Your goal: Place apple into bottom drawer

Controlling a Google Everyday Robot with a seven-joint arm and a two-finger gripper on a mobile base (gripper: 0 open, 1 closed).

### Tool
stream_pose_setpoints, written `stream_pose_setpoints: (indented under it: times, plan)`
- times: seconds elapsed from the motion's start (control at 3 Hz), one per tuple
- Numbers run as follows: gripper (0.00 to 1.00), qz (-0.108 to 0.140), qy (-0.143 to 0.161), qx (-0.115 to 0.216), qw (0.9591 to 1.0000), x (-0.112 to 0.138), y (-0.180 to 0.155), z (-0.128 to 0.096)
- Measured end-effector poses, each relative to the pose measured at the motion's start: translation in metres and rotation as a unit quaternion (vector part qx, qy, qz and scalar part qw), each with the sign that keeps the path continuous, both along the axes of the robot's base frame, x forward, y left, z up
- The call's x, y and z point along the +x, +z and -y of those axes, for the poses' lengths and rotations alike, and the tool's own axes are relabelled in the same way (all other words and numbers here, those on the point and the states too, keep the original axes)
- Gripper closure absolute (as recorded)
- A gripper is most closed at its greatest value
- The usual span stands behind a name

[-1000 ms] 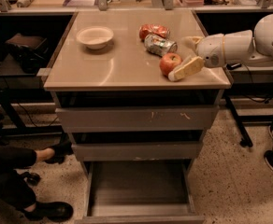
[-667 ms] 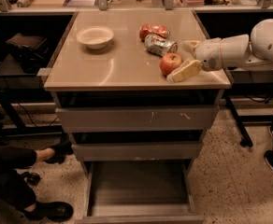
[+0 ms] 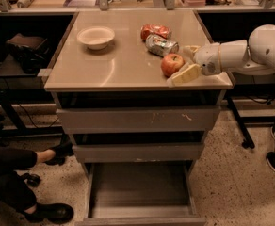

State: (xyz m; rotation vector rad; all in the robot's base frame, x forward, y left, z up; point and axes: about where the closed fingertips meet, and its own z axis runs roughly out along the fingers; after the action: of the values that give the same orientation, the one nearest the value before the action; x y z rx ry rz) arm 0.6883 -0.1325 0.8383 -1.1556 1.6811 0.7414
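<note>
Your pincer [image 3: 181, 64] reaches in from the right edge of the cabinet top [image 3: 114, 67], at the end of the white arm [image 3: 264, 46], and its two pale fingers [image 3: 184, 74] stand spread wide with the apple [image 3: 172, 64] just off their tips. The nearer finger lies low along the front edge, just beside the fruit's lower right. The farther one sits behind and to the right of it, a little apart, so you have nothing clamped. The apple rests on the cabinet top near the front right corner, red with a yellowish patch. Just behind it lies the crushed silver can [image 3: 161, 45], and behind that the crushed red can [image 3: 155, 31]. You will see print on both cans, but it is too small to read, and no brand can be made out. A white bowl [image 3: 96, 36] stands well apart on the left of the top. Below, the top drawer [image 3: 137, 119] and middle drawer [image 3: 137, 152] show scuffed fronts, and whether they are fully pushed in cannot be told. The bottom drawer [image 3: 137, 185] is pulled out toward you, its flat grey floor bare. A seated person's dark legs and shoes [image 3: 48, 213] show at the lower left, on the speckled floor [image 3: 231, 187].
</note>
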Motion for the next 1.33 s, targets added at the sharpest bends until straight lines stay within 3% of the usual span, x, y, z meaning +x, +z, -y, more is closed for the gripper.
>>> stream_pose_setpoints:
  times: [0.33,1.33]
  plan:
    - [0.19,0.0,0.0,0.0,1.0,0.0,0.0,0.0]
    - [0.89,0.0,0.0,0.0,1.0,0.0,0.0,-0.0001]
